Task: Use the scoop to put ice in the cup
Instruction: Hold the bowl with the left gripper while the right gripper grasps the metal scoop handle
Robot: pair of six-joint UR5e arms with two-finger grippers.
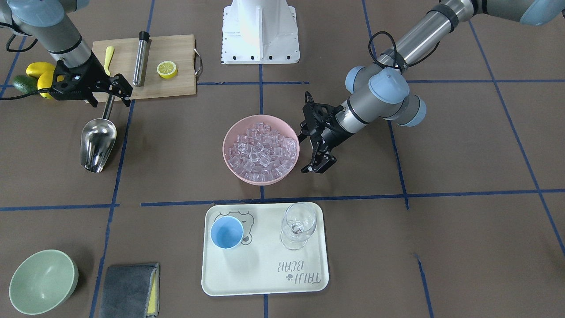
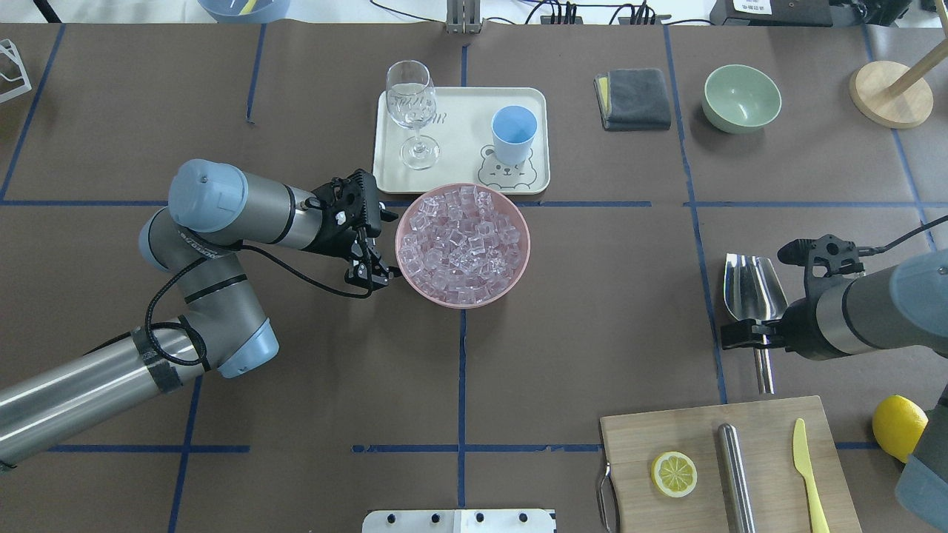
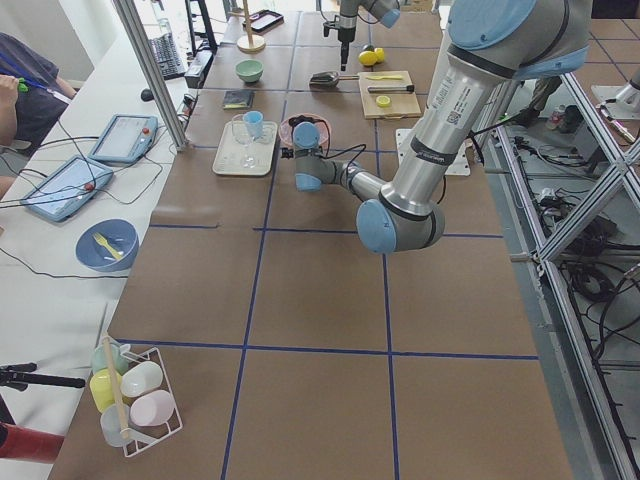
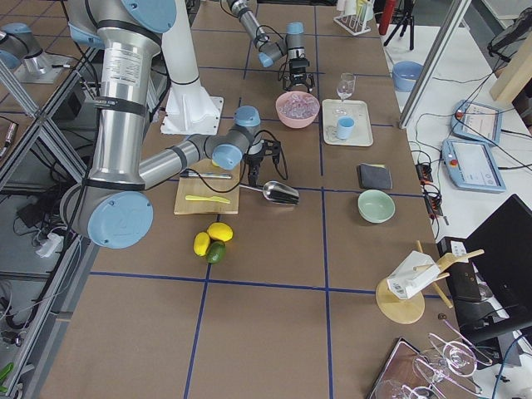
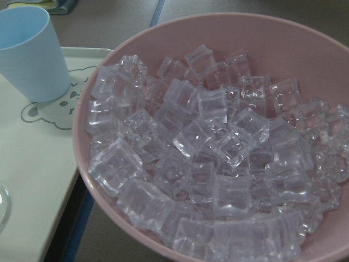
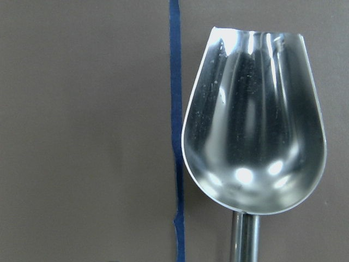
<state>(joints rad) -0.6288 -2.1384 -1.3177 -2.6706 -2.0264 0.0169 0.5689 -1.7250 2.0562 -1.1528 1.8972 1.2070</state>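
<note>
The steel scoop (image 1: 98, 143) lies on the table with its trough empty; it also shows in the overhead view (image 2: 754, 285) and the right wrist view (image 6: 253, 125). My right gripper (image 1: 110, 98) is open and straddles the scoop's handle from above. The ice (image 1: 262, 150) is piled in a pink bowl (image 1: 260, 117) at the table's middle and fills the left wrist view (image 5: 218, 164). My left gripper (image 1: 317, 165) is open and empty, pointing down just beside that bowl. The light-blue cup (image 1: 227, 232) stands empty on a cream tray (image 1: 265, 274); it also shows in the left wrist view (image 5: 30, 52).
A clear wine glass (image 1: 299, 223) stands on the tray beside the cup. A wooden board (image 1: 176, 86) behind the scoop holds a steel cylinder, a lemon half and a yellow knife. Lemons (image 1: 39, 73), a green bowl (image 1: 42, 282) and a grey cloth (image 1: 128, 289) lie on the robot's right side.
</note>
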